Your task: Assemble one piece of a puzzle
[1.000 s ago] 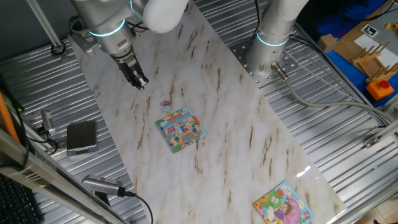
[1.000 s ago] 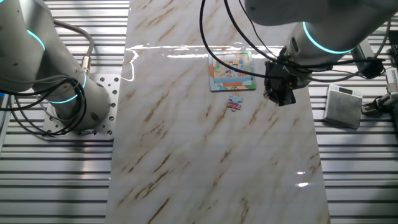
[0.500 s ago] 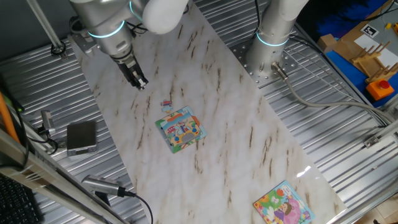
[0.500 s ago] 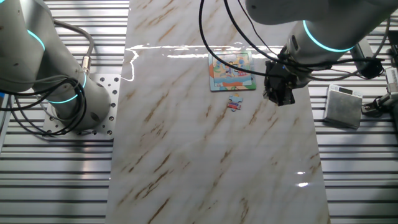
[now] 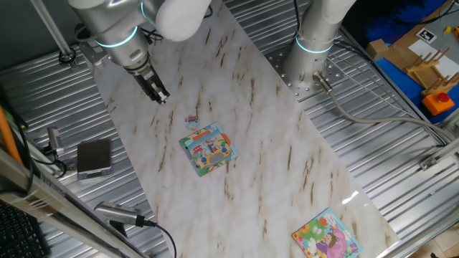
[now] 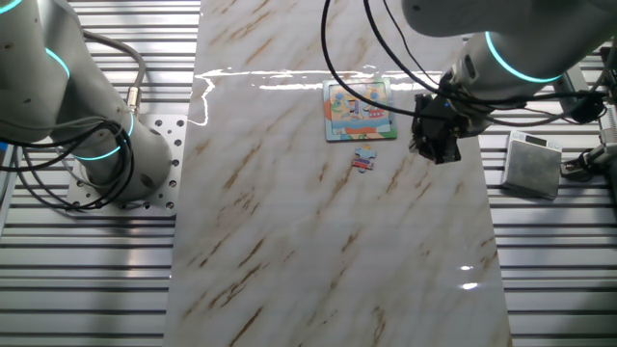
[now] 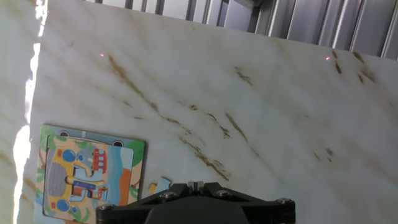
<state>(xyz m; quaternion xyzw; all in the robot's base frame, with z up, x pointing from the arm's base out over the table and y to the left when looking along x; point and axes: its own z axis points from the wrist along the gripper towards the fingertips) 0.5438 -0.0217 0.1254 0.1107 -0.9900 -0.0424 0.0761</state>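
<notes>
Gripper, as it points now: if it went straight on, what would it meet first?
Probably bare marble tabletop. The gripper points down beside the piece, clear of the puzzle; depth is uncertain.

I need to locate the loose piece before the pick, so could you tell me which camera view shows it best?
The other fixed view: the piece lies whole and unblocked on the marble, just below the puzzle. One fixed view shows it smaller. In the hand view only a corner peeks above the gripper body.

Piece (image 6: 363,160) beside puzzle (image 6: 360,110) (apart)
</notes>
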